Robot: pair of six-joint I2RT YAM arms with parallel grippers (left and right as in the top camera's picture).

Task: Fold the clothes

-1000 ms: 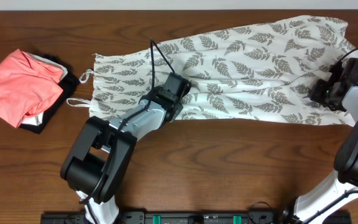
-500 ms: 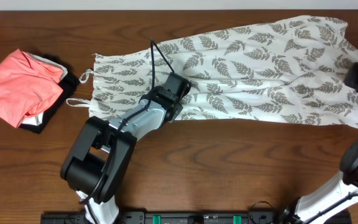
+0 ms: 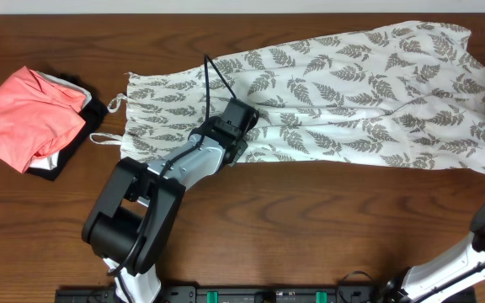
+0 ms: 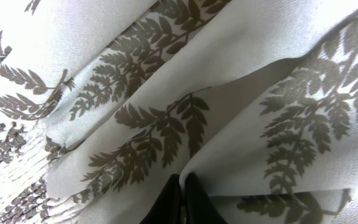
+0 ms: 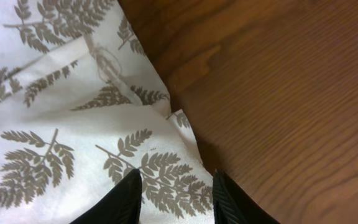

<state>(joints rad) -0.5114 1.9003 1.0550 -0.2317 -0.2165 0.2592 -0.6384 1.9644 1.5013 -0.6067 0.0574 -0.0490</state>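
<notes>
I record, left to right, a coral-pink garment (image 3: 28, 118) lying on a black garment (image 3: 55, 172) on the table (image 3: 310, 219), the fern-print dress (image 3: 352, 93) spread flat from centre to far right, the left gripper (image 4: 183, 186) clenched on a fold at its near edge, and the right gripper (image 5: 176, 180) above the hem corner, fingers apart, grasping nothing.

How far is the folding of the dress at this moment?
Done: nothing folded; the fern-print dress lies spread full length on the table. In hand: the left gripper is shut at a crease in the fabric, and the right gripper is open over the hem corner. Left: every fold.
</notes>
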